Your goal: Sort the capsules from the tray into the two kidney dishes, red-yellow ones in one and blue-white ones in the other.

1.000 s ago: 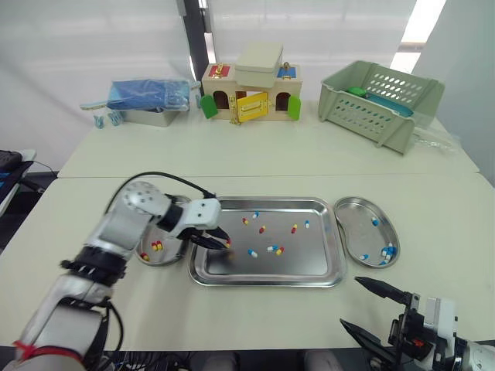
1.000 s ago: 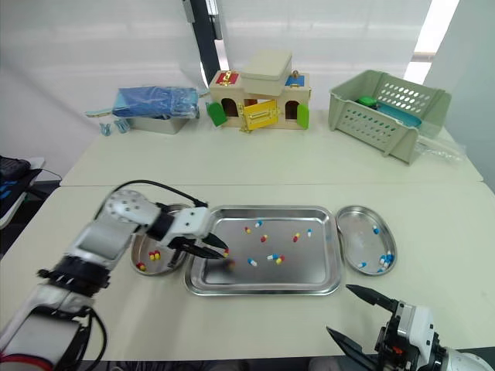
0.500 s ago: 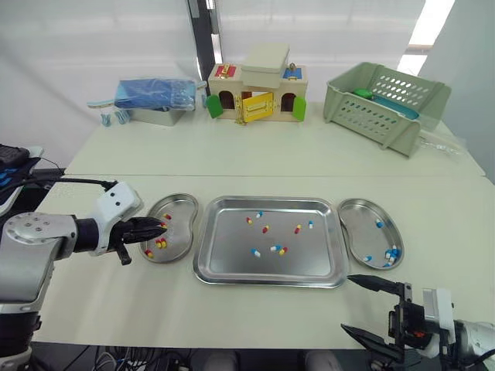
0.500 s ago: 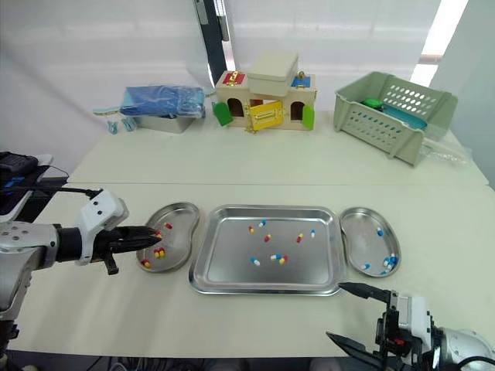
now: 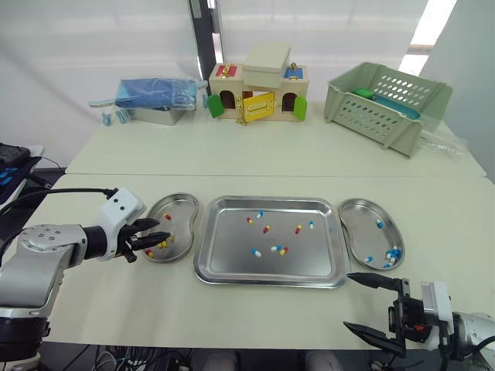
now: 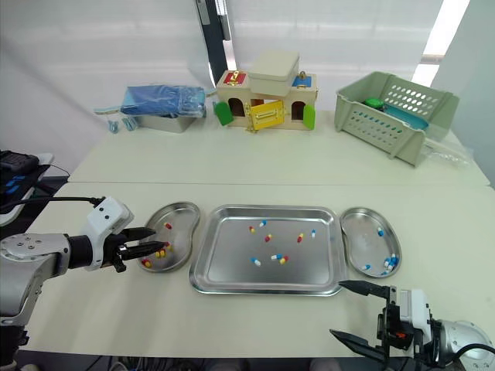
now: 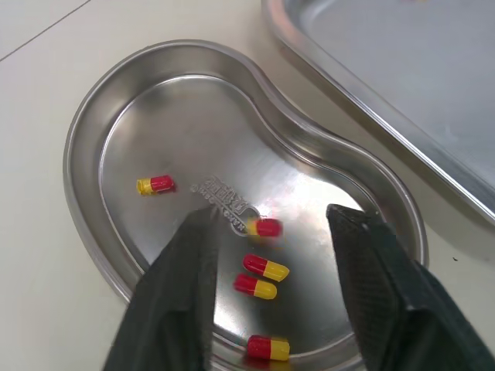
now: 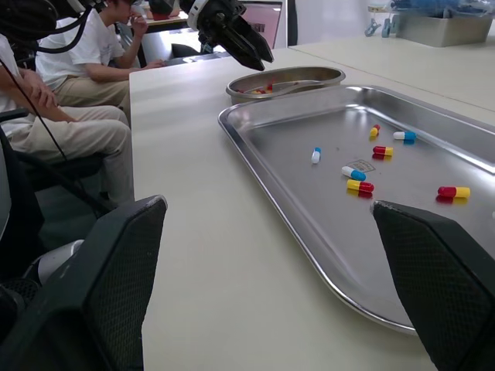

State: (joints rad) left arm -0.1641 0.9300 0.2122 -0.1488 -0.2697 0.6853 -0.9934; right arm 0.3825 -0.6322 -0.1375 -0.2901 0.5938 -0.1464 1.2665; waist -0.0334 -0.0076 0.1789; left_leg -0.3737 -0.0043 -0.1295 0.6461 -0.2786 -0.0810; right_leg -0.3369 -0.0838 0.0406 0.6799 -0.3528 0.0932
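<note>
Left gripper (image 5: 157,239) over the left kidney dish (image 5: 182,210)
Its jaws are spread — right gripper (image 5: 348,301) spread too, near the tray (image 5: 232,259).

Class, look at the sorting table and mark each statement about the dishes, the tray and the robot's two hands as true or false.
1. The left kidney dish holds red-yellow capsules. True.
2. The tray is empty. False: red-yellow capsules and blue-white capsules still lie in it.
3. The left hand is open over the left kidney dish. True.
4. The right hand grips a capsule. False: it is open and holds nothing, near the table's front edge.
5. The right kidney dish holds red-yellow capsules. False: only blue-white ones show in it.
</note>
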